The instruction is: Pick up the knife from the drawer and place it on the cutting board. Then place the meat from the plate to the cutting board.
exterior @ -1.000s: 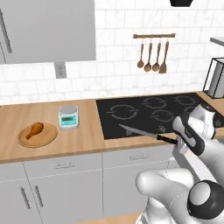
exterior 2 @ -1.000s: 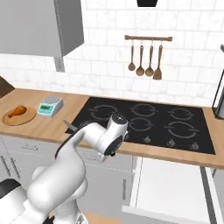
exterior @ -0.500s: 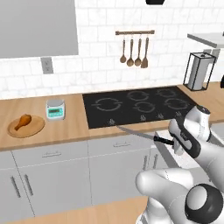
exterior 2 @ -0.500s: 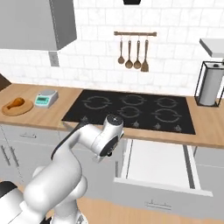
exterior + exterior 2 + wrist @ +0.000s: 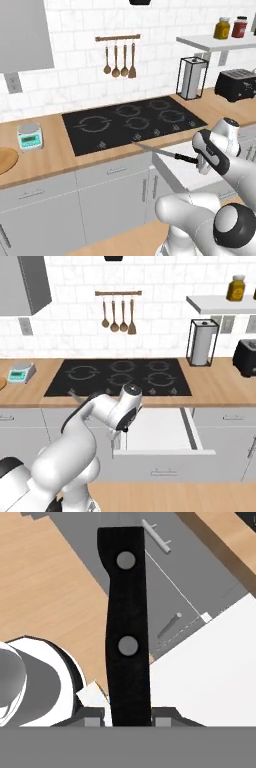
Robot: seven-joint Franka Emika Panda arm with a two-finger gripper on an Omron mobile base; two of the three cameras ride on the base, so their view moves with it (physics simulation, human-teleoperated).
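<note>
Holding: the pincer is clamped on the long slim knife with silver blade and black riveted handle, its two dark tips pressed against either side of the handle.
Knife position: roughly level in the air, in front of the wooden surface; in the left base view the blade tip lies over the front edge of the black glass cooktop, though whether it touches cannot be told.
Below the pincer: the white open drawer, pulled out from the grey cabinets, with the wooden floor beside it.
Plate: a sliver of the round light tan wooden plate at the far left edge of the surface, well apart from the knife.
Open room: bare wood between the small teal kitchen scale and the cooktop's left edge; more bare wood right of the cooktop, before the wire paper-towel holder.
</note>
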